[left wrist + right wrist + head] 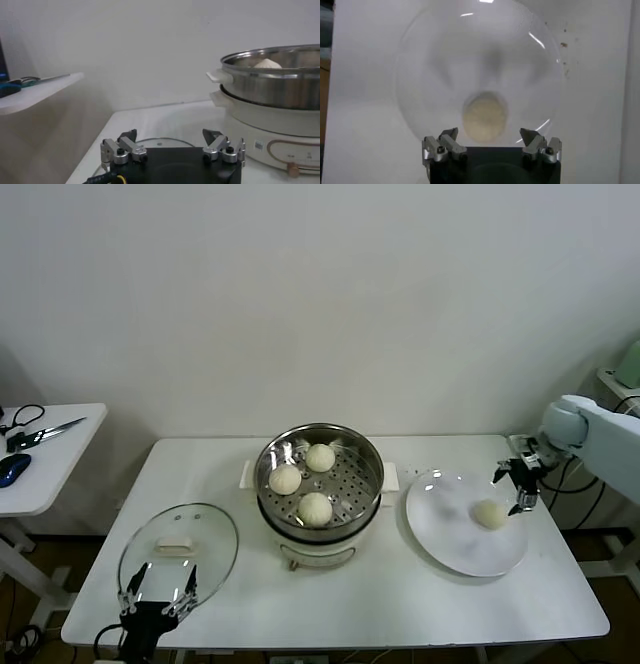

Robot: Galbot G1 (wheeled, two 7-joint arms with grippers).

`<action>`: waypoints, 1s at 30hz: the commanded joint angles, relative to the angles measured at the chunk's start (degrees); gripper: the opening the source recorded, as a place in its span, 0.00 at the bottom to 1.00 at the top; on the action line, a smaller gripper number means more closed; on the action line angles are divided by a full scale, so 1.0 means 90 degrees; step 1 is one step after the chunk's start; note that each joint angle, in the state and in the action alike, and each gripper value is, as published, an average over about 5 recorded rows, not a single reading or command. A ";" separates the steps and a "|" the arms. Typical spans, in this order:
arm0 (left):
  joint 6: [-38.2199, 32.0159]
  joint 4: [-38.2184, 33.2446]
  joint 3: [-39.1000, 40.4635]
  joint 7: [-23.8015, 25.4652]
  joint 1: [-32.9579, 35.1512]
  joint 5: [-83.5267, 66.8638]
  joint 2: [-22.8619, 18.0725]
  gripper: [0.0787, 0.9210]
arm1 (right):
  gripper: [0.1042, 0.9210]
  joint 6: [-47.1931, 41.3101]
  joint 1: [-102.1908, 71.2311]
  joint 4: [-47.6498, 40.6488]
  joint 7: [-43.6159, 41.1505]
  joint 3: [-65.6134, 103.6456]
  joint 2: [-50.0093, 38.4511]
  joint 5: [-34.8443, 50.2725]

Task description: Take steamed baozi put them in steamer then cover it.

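Left gripper [158,597]: fingers spread wide, empty, at the table's [360,604] near edge.
Lid [178,550]: flat on the table just beyond those fingers.
Steamer [320,494]: uncovered, further on, three buns [315,508] inside.
Right gripper [518,483]: fingers wide apart, holding nothing.
Fourth bun [485,116]: on the plate [435,65], just ahead between the fingertips.

Steamer [320,484] between cover [178,549] left, plate [440,534] right.
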 commanded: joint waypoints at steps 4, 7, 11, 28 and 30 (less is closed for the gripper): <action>-0.0003 0.0011 0.0003 -0.0002 0.0003 0.0003 0.0008 0.88 | 0.88 -0.0095 -0.1115 -0.0716 0.0250 0.1026 0.0460 -0.0615; -0.0011 0.0017 0.0002 -0.0006 0.0020 0.0004 0.0012 0.88 | 0.88 -0.0100 -0.1123 -0.0828 0.0275 0.1055 0.0575 -0.0788; -0.0015 0.0015 0.0001 -0.0011 0.0036 0.0006 0.0012 0.88 | 0.87 -0.0102 -0.1161 -0.0929 0.0299 0.1122 0.0687 -0.0865; -0.0003 0.0011 -0.0002 -0.0020 0.0009 0.0006 -0.0001 0.88 | 0.75 -0.0161 -0.0969 -0.0805 0.0250 0.1067 0.0650 -0.0821; 0.0000 0.0009 0.0007 -0.0020 0.0003 0.0010 -0.0008 0.88 | 0.75 -0.0203 -0.0693 -0.0629 0.0233 0.0849 0.0581 -0.0600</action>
